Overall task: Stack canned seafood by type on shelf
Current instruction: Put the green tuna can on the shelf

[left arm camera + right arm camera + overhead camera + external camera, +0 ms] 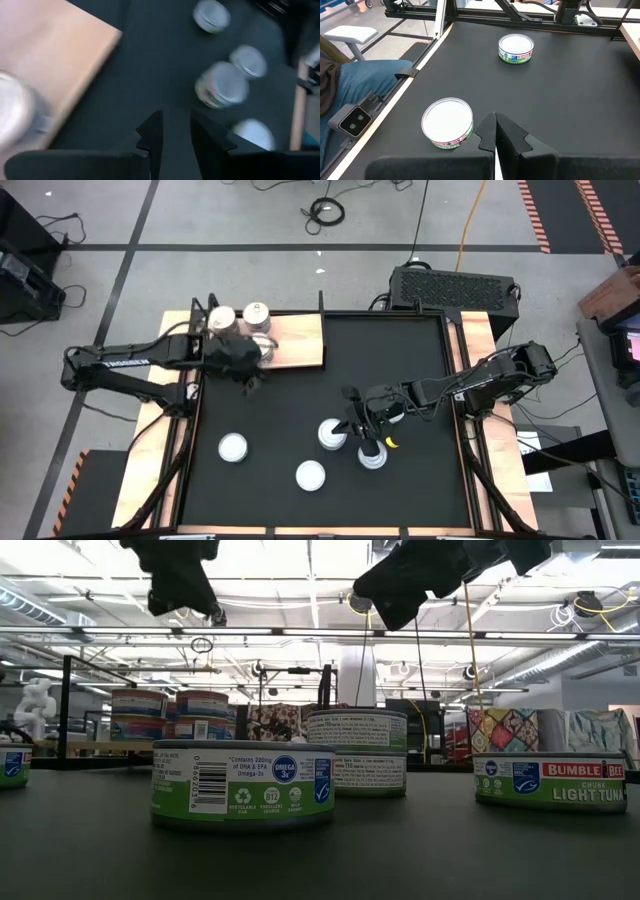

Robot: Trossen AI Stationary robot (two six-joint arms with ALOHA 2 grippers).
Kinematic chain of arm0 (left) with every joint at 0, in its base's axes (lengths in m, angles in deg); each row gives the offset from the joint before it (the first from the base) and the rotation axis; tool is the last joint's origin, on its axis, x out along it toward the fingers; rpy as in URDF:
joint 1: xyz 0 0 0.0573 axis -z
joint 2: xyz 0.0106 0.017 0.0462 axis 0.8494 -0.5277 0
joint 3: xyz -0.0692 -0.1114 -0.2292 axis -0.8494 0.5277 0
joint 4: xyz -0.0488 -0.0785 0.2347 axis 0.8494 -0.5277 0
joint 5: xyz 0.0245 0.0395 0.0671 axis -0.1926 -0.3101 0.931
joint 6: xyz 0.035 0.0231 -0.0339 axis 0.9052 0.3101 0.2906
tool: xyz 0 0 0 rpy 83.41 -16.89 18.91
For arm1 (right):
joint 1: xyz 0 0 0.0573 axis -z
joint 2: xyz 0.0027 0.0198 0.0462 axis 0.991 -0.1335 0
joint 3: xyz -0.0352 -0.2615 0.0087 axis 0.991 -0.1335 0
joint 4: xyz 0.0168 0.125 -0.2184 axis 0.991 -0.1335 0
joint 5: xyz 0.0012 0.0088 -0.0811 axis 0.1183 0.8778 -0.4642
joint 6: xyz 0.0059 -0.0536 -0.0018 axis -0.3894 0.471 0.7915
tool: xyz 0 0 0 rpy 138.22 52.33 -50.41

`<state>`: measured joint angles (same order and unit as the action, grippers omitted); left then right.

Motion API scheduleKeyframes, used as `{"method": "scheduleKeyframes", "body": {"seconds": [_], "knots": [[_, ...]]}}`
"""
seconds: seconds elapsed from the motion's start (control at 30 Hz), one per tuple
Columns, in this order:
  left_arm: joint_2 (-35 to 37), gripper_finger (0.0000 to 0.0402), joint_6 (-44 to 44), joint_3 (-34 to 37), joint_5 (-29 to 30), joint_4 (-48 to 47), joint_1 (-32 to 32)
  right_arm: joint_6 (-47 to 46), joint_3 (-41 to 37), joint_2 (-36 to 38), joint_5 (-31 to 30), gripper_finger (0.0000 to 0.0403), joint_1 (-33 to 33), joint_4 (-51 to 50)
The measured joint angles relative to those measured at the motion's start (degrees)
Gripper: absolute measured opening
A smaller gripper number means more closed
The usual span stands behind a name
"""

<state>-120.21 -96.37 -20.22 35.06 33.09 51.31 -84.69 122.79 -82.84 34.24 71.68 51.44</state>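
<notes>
High view is showing the left gripper hovering over the black tabletop just off the near edge of the shelf, a light wooden board lying at the table's far left corner. Its fingers are standing slightly apart with nothing between them, as the left wrist view is showing. Tins are sitting on the board: a silvery-topped one, another beside it, and a third partly hidden by the arm. The right gripper is hanging over the near middle of the table with its fingers pressed together and holding nothing; the right wrist view is showing them closed just beside a pale-topped tin. Around it pale-topped tins are resting on the black surface: one just to its left, one in front of it, one nearer the front edge, and one well apart to the left. Low view is showing two green-labelled tins stacked behind a single tin
</notes>
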Motion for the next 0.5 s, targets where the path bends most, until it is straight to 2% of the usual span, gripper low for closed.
{"method": "scheduleKeyframes", "body": {"seconds": [0.23, 0.4, 0.5], "knots": [[0.0, 0.0098, -6.31, 0.0, 0.08, -0.02, 12.97, -1.38, 0.0, 0.0, 0.0, 0.0, -0.03, 1.31], [0.0, 0.0098, -6.47, 0.0, 0.08, -0.42, 19.82, -1.55, 0.0, 0.0, 0.0, 0.0, -0.49, 1.31], [0.0, 0.0098, -9.49, 0.0, 0.08, -1.57, 23.55, -2.02, 0.0, 0.0, 0.0, 0.0, -1.05, 1.29]]}}
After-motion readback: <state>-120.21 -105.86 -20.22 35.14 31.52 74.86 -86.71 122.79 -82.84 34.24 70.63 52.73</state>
